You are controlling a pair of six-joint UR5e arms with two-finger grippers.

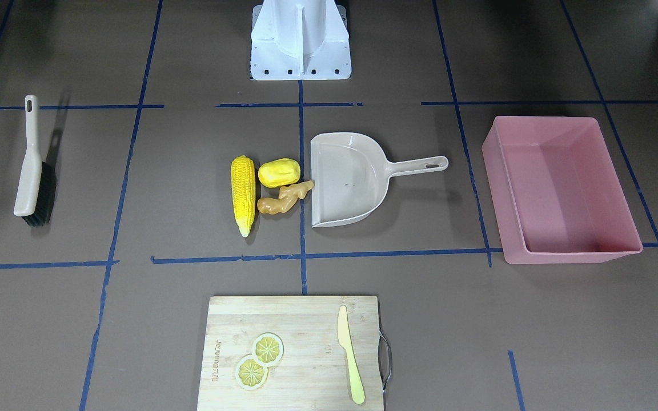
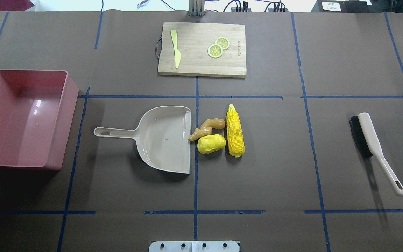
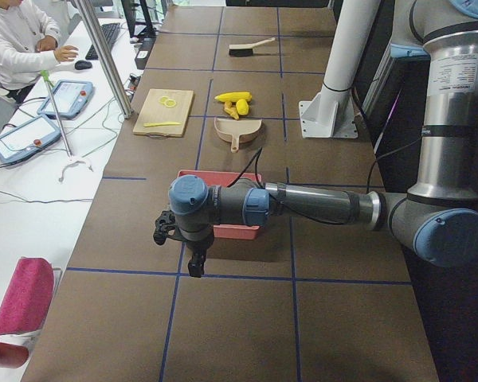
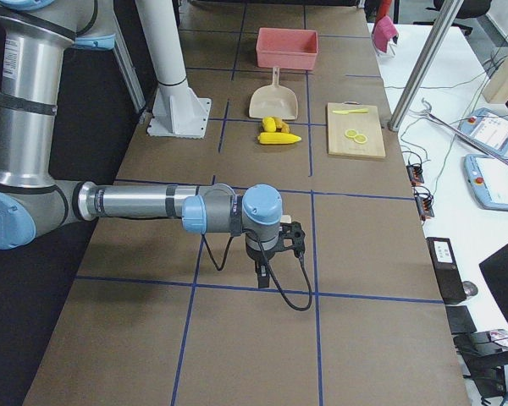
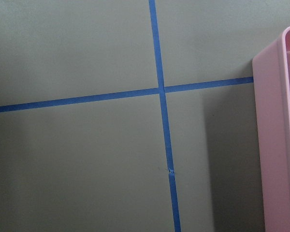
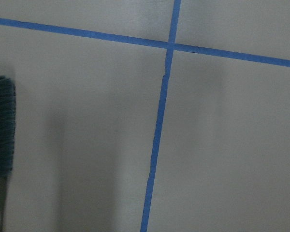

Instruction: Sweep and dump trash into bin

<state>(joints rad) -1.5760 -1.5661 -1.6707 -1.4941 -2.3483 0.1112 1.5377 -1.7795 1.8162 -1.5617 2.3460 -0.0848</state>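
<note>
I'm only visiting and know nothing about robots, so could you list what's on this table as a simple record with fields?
Trash: corn cob, potato-like lump and ginger root, clustered at the dustpan's open edge
Dustpan: no trash inside, handle pointing toward the bin
Bin: pink, empty, on the robot's left
Brush: lying on the robot's right
Cutting board: two lemon slices, a knife
Left gripper: above the table beside the bin, holding nothing
Right gripper: above the table, holding nothing
</note>
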